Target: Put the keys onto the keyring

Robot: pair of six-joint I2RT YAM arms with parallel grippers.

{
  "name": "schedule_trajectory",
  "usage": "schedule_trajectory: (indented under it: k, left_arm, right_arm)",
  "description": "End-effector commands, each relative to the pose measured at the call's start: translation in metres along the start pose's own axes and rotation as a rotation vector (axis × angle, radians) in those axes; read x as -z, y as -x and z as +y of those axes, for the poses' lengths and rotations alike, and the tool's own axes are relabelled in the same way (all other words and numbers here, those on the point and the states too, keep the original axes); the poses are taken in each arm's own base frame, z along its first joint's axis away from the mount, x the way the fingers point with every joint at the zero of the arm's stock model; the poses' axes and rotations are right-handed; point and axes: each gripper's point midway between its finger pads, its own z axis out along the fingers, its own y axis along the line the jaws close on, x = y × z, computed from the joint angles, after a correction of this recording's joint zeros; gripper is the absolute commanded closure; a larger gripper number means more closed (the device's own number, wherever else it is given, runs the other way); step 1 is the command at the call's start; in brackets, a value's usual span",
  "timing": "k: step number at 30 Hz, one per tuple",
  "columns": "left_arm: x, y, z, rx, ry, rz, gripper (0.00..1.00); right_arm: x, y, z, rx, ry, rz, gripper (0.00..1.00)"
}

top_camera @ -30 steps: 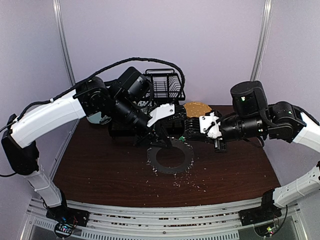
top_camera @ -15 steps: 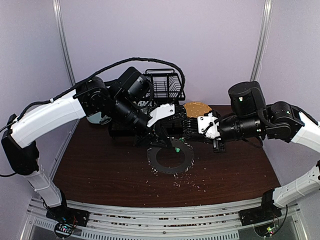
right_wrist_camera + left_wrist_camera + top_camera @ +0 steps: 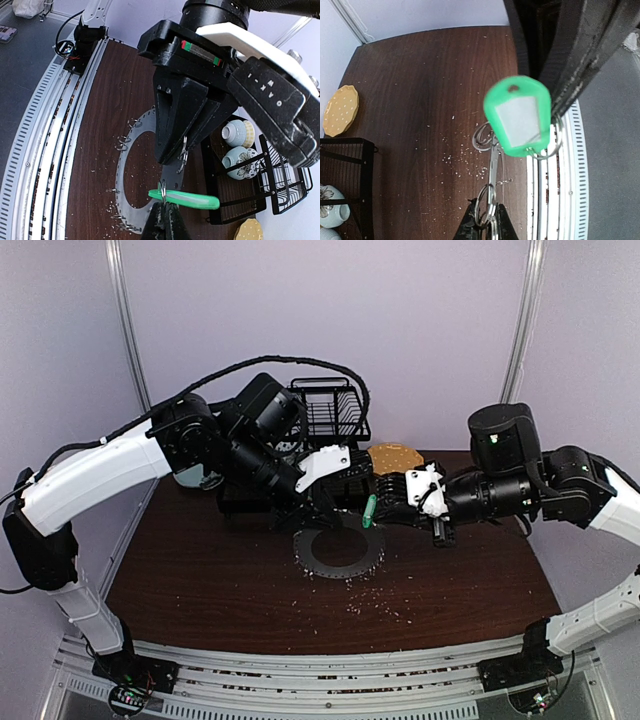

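Observation:
The key [image 3: 368, 510] has a flat bright green head and hangs upright above the far rim of the keyring [image 3: 338, 552], a dark grey ring-shaped disc held up over the table. My right gripper [image 3: 378, 508] is shut on the small silvery ring at the key's [image 3: 185, 199] head. My left gripper [image 3: 322, 510] is shut on the keyring's rim just left of the key [image 3: 518, 117]. In the right wrist view a silvery wire loop [image 3: 184, 150] dangles over the keyring's [image 3: 120, 175] far rim. I cannot tell if it is joined to the disc.
A black wire rack [image 3: 330, 410] stands at the back, with pale bowls [image 3: 239, 162] on a black tray beside it. A yellow plate [image 3: 393, 457] lies behind the right gripper. Pale crumbs [image 3: 375, 602] are scattered over the brown table.
Half a second ago the green key was low at the keyring's rim. It has since swung up at my right gripper, which has hardly moved. The left arm has hardly moved.

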Motion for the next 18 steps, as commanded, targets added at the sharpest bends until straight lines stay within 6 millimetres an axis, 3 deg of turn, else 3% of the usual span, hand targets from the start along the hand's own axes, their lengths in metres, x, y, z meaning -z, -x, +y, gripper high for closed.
schedule_trajectory:
  k: [1,8,16,18]
  left_arm:
    - [0.016,0.026,0.002,-0.065,0.104,-0.095,1.0]
    - [0.02,0.028,-0.018,-0.095,0.019,-0.15,1.0]
    - [0.002,-0.023,-0.029,-0.059,-0.038,0.005,1.0]
    - [0.002,-0.026,-0.029,-0.053,-0.042,0.021,1.0]
  right_arm:
    - [-0.007,-0.009,0.001,-0.095,-0.02,0.027,1.0]
    - [-0.001,-0.013,-0.008,-0.118,-0.096,0.02,1.0]
    - [0.019,-0.006,-0.026,-0.127,-0.163,-0.022,1.0]
    - [0.02,-0.007,-0.028,-0.13,-0.166,-0.018,1.0]
